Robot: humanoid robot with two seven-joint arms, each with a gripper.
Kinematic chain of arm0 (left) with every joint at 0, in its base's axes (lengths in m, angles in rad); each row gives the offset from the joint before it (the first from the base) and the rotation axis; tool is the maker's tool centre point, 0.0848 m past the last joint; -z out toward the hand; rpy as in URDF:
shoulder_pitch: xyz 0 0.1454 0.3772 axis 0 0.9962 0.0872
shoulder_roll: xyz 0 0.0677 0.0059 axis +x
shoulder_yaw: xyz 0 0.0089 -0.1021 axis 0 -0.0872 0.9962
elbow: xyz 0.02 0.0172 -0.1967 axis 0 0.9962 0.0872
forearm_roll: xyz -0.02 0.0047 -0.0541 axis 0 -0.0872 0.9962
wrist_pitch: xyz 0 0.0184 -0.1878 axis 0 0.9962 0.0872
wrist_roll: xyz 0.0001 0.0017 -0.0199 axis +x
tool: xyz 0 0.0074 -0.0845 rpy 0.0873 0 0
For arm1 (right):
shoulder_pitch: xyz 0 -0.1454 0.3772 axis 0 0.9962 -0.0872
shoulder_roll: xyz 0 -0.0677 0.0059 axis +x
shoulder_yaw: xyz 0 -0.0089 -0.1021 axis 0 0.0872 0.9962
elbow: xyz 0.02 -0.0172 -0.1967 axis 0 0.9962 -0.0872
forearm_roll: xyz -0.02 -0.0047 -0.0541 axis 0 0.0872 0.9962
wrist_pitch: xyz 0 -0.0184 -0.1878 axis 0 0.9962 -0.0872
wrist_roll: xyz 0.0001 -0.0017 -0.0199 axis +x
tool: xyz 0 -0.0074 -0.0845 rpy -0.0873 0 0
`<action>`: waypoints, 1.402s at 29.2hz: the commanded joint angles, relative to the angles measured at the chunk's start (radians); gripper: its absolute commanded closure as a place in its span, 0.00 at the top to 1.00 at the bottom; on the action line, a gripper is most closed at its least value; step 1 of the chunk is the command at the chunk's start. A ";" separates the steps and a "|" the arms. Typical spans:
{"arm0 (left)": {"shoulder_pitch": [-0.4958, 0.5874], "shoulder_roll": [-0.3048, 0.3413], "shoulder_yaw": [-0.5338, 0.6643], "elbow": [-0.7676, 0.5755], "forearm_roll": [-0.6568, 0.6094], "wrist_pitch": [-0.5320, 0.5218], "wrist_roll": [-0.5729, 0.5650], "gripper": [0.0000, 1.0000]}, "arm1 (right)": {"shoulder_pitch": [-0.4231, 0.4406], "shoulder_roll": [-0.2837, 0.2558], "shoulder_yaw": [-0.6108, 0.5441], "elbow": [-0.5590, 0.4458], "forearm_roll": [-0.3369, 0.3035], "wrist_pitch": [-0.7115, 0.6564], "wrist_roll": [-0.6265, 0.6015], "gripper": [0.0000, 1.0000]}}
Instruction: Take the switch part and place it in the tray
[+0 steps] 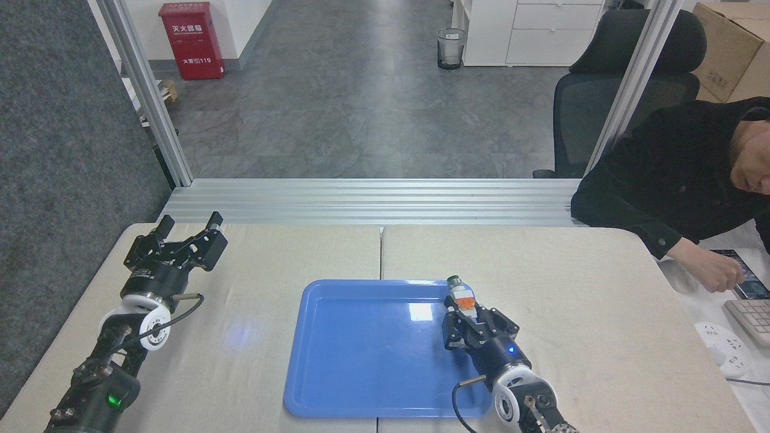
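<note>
Holding the switch part (462, 296) between its fingers, my right gripper (475, 316) sits over the right edge of the tray (361, 355). The part points away from me, its round silver-and-dark end farthest out and the orange-red middle piece just ahead of the fingertips. Its far end reaches to about the tray's far right corner. I cannot tell whether the part touches the tray surface or is held clear of it.

My left gripper (189, 231) is well apart from the tray, over the left half of the table (601, 313), near its far edge. Its two fingers stand spread with nothing between them.

The tray lies flat at the centre of the table, across the seam between the two tabletop halves, and its blue surface is bare apart from a light reflection.

At the right, a person (674, 174) in a dark sleeve leans in, one hand near a keyboard (752, 319) beyond the table's right edge.
</note>
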 commanded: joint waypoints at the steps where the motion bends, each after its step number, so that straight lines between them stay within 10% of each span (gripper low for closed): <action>1: 0.001 0.000 0.000 0.000 0.000 0.001 0.000 1.00 | 0.086 0.112 0.168 -0.272 0.132 -0.128 0.159 0.00; 11: 0.001 0.000 0.000 0.001 0.000 0.001 0.000 1.00 | 0.074 0.097 0.146 -0.229 0.288 -0.094 0.281 0.00; 12: 0.000 0.000 0.000 0.001 0.000 0.001 0.000 1.00 | 0.074 0.098 0.139 -0.226 0.288 -0.085 0.281 0.17; 14: 0.000 0.000 0.000 0.001 0.000 0.001 0.000 1.00 | 0.071 0.104 0.102 -0.225 0.276 -0.076 0.277 1.00; 21: 0.000 0.000 0.000 0.000 0.000 0.001 0.000 1.00 | -0.016 0.115 -0.002 -0.197 0.265 -0.030 0.271 1.00; 28: 0.000 0.000 0.000 0.001 0.000 0.001 0.000 1.00 | -0.194 0.092 -0.215 -0.194 0.123 -0.024 0.268 1.00; 35: 0.000 0.000 0.000 0.001 0.000 -0.001 0.000 1.00 | -0.259 -0.135 -0.305 -0.160 0.109 -0.027 0.149 1.00; 41: 0.000 0.000 0.000 0.001 0.000 -0.001 0.000 1.00 | -0.228 -0.152 -0.306 -0.160 0.101 -0.017 0.121 1.00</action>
